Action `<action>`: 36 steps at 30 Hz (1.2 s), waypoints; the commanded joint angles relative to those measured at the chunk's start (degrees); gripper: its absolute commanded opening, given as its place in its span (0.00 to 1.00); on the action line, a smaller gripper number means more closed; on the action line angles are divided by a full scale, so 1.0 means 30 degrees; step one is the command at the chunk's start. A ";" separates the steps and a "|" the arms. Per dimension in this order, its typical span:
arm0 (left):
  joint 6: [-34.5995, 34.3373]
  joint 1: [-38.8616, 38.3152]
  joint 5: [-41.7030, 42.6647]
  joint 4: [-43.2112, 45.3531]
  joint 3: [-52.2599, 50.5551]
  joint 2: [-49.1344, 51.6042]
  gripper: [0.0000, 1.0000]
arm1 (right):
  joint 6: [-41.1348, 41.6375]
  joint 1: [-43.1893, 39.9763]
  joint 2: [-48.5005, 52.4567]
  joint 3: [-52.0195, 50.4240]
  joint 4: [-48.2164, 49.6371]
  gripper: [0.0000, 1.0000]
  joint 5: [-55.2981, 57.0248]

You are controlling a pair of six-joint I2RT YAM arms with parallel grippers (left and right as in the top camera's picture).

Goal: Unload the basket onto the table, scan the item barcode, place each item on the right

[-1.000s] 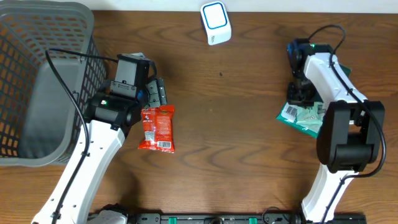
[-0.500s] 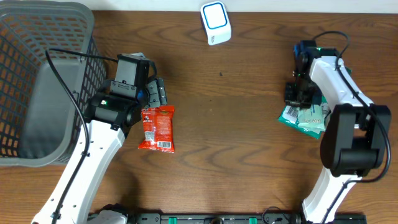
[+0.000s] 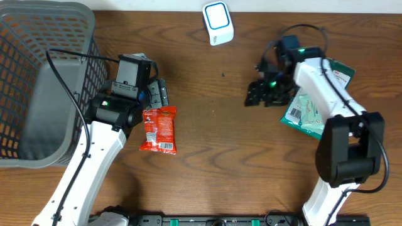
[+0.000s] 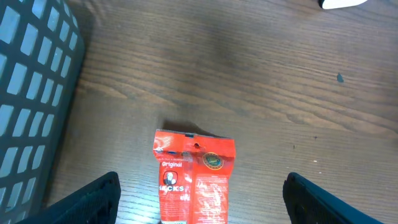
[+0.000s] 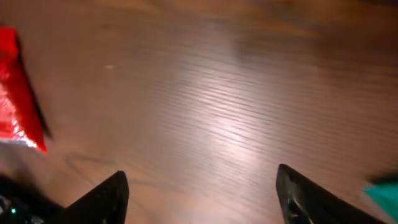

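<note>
The red packet [image 3: 158,129] lies flat on the counter [image 3: 213,169], on the robot's left side, near the basket [image 3: 38,158]. It looks like a small bag of snacks, so it is likely light, soft and crinkly. Its shiny skin may slip, and it will bend if held by one corner. A good place to take hold is across its two long sides, up at the far end. That way the white barcode [image 3: 165,146] at the near end stays bare. A gentle squeeze should do, since the food inside may break.

The left claw [image 4: 202,182] hangs by the far end of the packet. Its fingers are wide apart, one on each side, and it holds nothing.

Across the counter, the right claw [image 5: 202,174] is wide too, with only bare wood between its fingers. A green packet [image 3: 308,116] lies near it. The white scanner [image 3: 218,23] stands at the far edge, well apart from the red packet.

Only the overhead view shows the barcode, the whole scanner and the green packet all at once. The left wrist view cuts off the barcode end. But it shows the print on the packet up close, with the word "Original", and the gaps between packet and fingers. The right wrist view is blurry. It shows a bit of red at its left edge and a bit of green at its right edge.
</note>
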 commanded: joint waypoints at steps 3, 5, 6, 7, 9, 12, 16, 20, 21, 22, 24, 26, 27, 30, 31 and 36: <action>-0.0255 0.0058 0.0459 -0.2688 -0.0015 -0.0066 0.84 | -0.0357 0.1603 -0.0211 -0.1297 0.1545 0.77 -0.1370; -0.0328 0.0058 0.0459 -0.3461 -0.0087 0.0095 0.76 | -0.0357 0.1872 -0.0211 -0.1486 0.1923 0.77 -0.1362; -0.0321 0.0058 0.0372 -0.3789 -0.0138 0.0175 0.65 | -0.0357 0.1967 -0.0211 -0.1494 0.1982 0.77 -0.1362; -0.0313 0.0058 0.0153 -0.4044 -0.0197 0.0328 0.55 | -0.0364 0.2040 -0.0211 -0.1494 0.2033 0.77 -0.1355; -0.0313 0.0058 -0.0270 -0.4124 -0.0576 0.0736 0.35 | -0.0364 0.2106 -0.0211 -0.1501 0.2229 0.77 -0.1355; -0.0306 0.0058 -0.0255 -0.3774 -0.1239 0.1275 0.25 | -0.0372 0.2106 -0.0211 -0.1523 0.2353 0.76 -0.1348; 0.0080 0.0109 -0.0255 -0.3381 -0.2062 0.2994 0.30 | -0.0379 0.2106 -0.0211 -0.1588 0.2433 0.76 -0.1253; 0.0481 0.0670 -0.0240 -0.2987 -0.2062 0.4838 0.40 | -0.0379 0.2106 -0.0211 -0.1596 0.2492 0.77 -0.0976; 0.0481 0.0882 -0.0175 -0.2892 -0.2062 0.5238 0.43 | -0.0379 0.2106 -0.0211 -0.1596 0.2492 0.77 -0.0976; 0.0495 0.1042 -0.0087 -0.2827 -0.2055 0.5501 0.47 | -0.0379 0.2106 -0.0211 -0.1596 0.2492 0.77 -0.0976; 0.0648 0.1501 0.0364 -0.2747 -0.2062 0.6076 0.50 | -0.0379 0.2106 -0.0211 -0.1596 0.2492 0.77 -0.0969; 0.1137 0.1894 0.1617 -0.2586 -0.2062 0.6579 0.51 | -0.0379 0.2106 -0.0211 -0.1596 0.2499 0.77 -0.0969; 0.1392 0.2055 0.2346 -0.2463 -0.2062 0.6819 0.51 | -0.0379 0.2106 -0.0211 -0.1596 0.2506 0.77 -0.0969; 0.2200 0.2273 0.4284 -0.2004 -0.2062 0.7592 0.51 | -0.0379 0.2106 -0.0211 -0.1596 0.2506 0.77 -0.0969; 0.2280 0.2273 0.4495 -0.1851 -0.2076 0.7817 0.51 | -0.0379 0.2106 -0.0211 -0.1596 0.2499 0.77 -0.0969; 0.2266 0.2273 0.4983 -0.1158 -0.2091 0.9005 0.51 | -0.0379 0.2106 -0.0211 -0.1596 0.2499 0.77 -0.0976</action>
